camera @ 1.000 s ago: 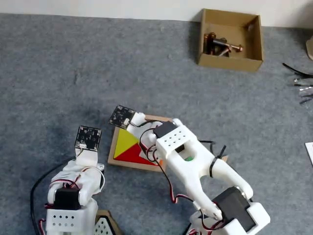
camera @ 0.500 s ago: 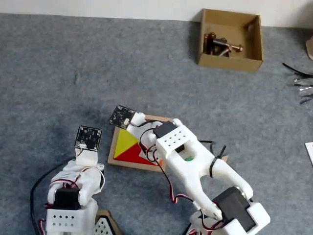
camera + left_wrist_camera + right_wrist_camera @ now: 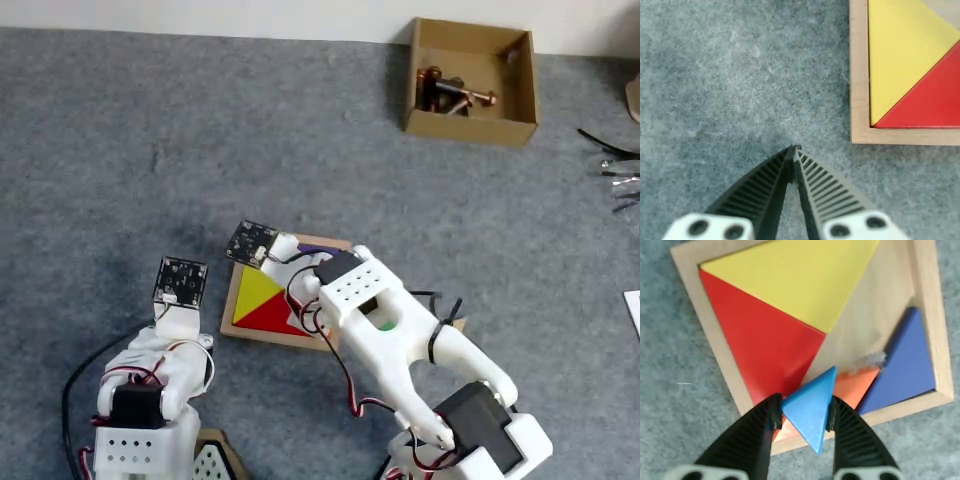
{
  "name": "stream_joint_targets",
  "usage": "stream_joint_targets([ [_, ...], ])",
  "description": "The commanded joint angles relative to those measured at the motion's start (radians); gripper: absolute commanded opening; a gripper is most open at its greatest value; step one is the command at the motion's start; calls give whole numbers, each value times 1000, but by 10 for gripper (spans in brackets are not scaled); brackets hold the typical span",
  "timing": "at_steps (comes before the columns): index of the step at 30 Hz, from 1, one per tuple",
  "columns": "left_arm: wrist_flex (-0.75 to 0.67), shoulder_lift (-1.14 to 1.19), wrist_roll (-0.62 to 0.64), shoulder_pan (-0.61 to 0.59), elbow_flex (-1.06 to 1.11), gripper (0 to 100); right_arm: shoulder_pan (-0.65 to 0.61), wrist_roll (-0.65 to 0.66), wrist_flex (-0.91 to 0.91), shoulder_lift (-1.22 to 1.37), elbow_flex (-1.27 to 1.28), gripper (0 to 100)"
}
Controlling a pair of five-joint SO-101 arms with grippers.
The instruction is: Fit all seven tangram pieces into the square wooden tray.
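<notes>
Right gripper [image 3: 803, 410] over tray [image 3: 927, 315], pinching light-blue triangle [image 3: 810, 399], possibly touching orange piece [image 3: 852, 385]

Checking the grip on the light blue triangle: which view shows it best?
The right wrist view: the blue triangle is clamped in the right claw above the tray. In the high view the arm covers it; the left wrist view faces another tray corner.

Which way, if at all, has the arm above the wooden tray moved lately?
Yes, slightly: in the high view the black board at its tip has slid a little down the picture, closer onto the wooden tray's far-left corner.
</notes>
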Motion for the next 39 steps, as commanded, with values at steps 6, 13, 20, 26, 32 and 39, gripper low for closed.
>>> stream_joint_targets([
  [6,5,-5,-9,-10,19,5,-7,18,-16,-56,-12,72],
  [13,5,-5,-9,-10,19,5,-7,175,-68,-56,-15,72],
  [20,5,-5,-9,-10,19,5,-12,308,-79,-56,-21,72],
  [26,5,-5,-9,-10,19,5,-12,338,-79,-54,-73,73],
  [32,5,-5,-9,-10,19,5,-13,351,-79,-54,-130,73],
  [39,5,-5,-9,-10,19,5,-51,417,-77,-54,-131,73],
])
